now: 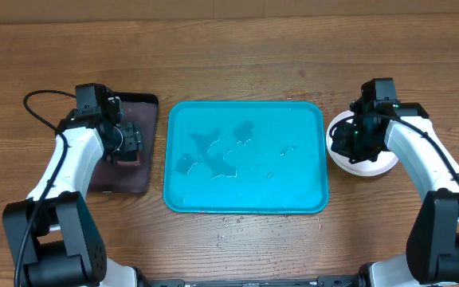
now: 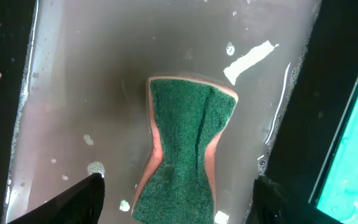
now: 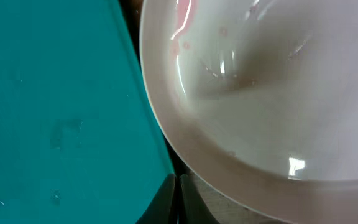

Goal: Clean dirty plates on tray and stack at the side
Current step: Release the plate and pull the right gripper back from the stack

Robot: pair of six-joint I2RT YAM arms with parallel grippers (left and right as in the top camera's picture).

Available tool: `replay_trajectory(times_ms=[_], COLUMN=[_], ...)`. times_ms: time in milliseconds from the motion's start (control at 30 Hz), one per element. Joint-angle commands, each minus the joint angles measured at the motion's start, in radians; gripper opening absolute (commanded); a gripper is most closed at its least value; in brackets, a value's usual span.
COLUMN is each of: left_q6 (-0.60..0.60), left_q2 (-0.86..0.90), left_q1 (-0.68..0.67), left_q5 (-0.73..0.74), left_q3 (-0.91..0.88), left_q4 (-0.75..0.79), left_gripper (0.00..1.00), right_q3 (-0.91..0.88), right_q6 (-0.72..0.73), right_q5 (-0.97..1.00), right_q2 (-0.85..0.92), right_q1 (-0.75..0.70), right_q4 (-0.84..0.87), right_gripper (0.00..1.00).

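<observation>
Left claw [image 2: 178, 180]: is hanging spread wide above the small dark tray [image 1: 127, 185], with one finger standing on either side of the sponge [image 2: 182, 155] and neither finger touching it.
Sponge: is lying flat in murky, soapy water with its green scrubbing face up; an orange layer is showing along its pinched-in edges.
Dark tray: is sitting on the wooden table [image 1: 229, 48] just beside the teal tray's left edge, holding the sponge and the grey water.
Right claw [image 3: 177, 198]: is hovering with its fingers pressed together and pinching nothing, over the narrow gap between the white plate's rim and the teal tray's right edge.
White plate [image 3: 260, 93]: is resting on the table just beside the right side of the teal tray, off the tray. In the overhead view the right arm is partly covering it. A faint pink smear is showing near its rim, and wet glints are showing on its surface.
Teal tray [image 1: 293, 187]: is lying in the middle of the table between the two arms, carrying puddles and drops of water.
Table: is showing a few water drops near the teal tray's front edge.
</observation>
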Motion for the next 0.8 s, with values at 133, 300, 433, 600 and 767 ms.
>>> replay_trajectory(times_ms=[133, 300, 433, 600, 767], left_q6=[-0.019, -0.019, -0.019, -0.019, -0.019], left_q2=[-0.024, -0.024, -0.024, -0.024, -0.024], left_q1=[0.003, 0.003, 0.003, 0.003, 0.003], left_q5=[-0.002, -0.002, -0.003, -0.003, -0.002], left_q3=[-0.009, -0.009, -0.009, -0.009, -0.009], left_q4=[0.0, 0.0, 0.0, 0.0, 0.0], left_gripper=[0.77, 0.77, 0.77, 0.77, 0.77], right_q3=[-0.018, -0.092, -0.172, -0.229, -0.24], right_q6=[-0.006, -0.014, -0.036, -0.056, -0.097], right_q5=[0.01, 0.01, 0.01, 0.009, -0.064], right_q2=[-0.018, -0.018, -0.018, -0.018, -0.018], right_q1=[0.005, 0.005, 0.005, 0.005, 0.016], right_q4=[-0.059, -0.003, 0.111, 0.229, 0.282], right_gripper=[0.04, 0.04, 0.04, 0.04, 0.04])
